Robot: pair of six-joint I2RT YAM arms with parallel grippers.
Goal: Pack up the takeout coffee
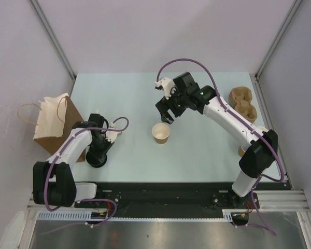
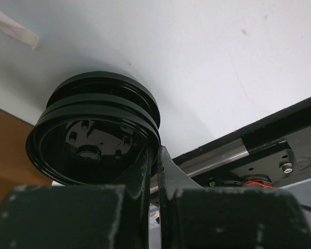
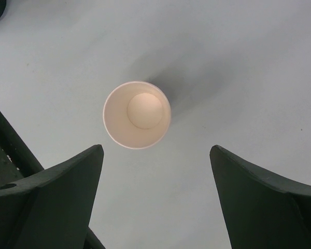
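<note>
The takeout coffee's small paper cup stands upright near the table's middle with no lid on it; the right wrist view looks straight down into the cup. My right gripper hovers just behind and above it, open, with nothing between its fingers. At the near left, my left gripper points down onto a small stack of black lids. Its fingers are pinched on the rim of the upper lid.
A brown paper bag with handles stands open at the left, close to the left arm, and shows as a brown face beside the lids. A moulded pulp cup carrier lies at the back right. The black base rail runs along the near edge.
</note>
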